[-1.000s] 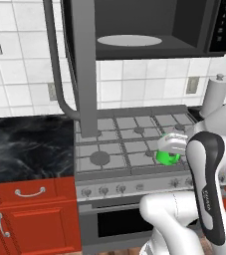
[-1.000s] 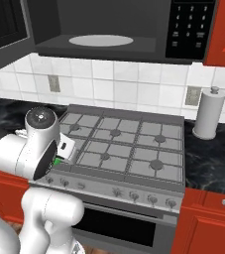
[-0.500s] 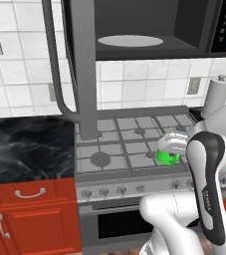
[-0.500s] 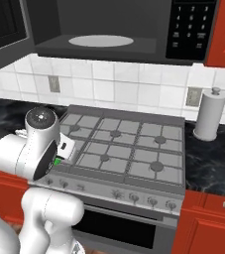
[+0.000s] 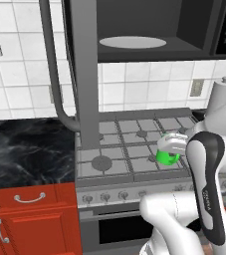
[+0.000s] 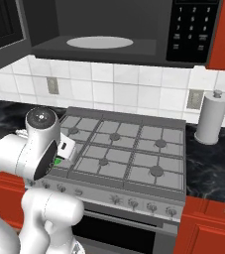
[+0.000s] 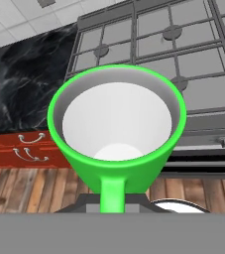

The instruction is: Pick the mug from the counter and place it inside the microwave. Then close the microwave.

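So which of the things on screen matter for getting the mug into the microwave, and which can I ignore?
Part of the job:
- green mug, held in the shut gripper above the stovetop
- microwave, door swung open, turntable bare
- counter, where the mug started

Just there:
- gas stovetop
- paper towel roll
- red cabinets

microwave open, mug behind arm

Left base view: from behind my left, facing the stove and open microwave. Right base view: from behind my right, sharing both. Hand view: close above the mug, facing down over the stove's near edge.
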You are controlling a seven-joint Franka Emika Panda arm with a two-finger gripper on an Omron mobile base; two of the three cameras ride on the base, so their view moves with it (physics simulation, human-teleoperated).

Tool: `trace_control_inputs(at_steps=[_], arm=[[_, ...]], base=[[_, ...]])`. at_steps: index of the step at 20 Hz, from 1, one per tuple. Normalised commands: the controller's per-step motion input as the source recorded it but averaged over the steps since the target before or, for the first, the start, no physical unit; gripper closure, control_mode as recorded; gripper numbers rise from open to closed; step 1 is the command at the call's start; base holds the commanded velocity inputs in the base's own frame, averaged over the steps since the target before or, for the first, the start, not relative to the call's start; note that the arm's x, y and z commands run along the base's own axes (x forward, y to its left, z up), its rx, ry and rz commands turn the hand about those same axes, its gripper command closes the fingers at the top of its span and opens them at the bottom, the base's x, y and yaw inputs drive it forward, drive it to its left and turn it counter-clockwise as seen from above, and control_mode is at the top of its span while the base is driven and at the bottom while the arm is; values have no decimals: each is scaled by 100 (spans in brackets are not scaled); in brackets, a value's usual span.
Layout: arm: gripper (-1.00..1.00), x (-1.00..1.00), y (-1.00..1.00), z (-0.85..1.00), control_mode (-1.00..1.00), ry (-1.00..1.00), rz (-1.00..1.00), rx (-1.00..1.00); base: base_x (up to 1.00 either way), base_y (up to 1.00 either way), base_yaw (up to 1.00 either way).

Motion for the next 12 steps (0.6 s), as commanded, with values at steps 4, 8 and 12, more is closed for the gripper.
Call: trace_control_inputs(at_steps=[4,8,12], arm=[[100,0,0,0,100,0,0,0],[100,0,0,0,100,0,0,0],[100,0,0,0,100,0,0,0]], base=[[0,0,0],[0,0,0],[0,0,0]])
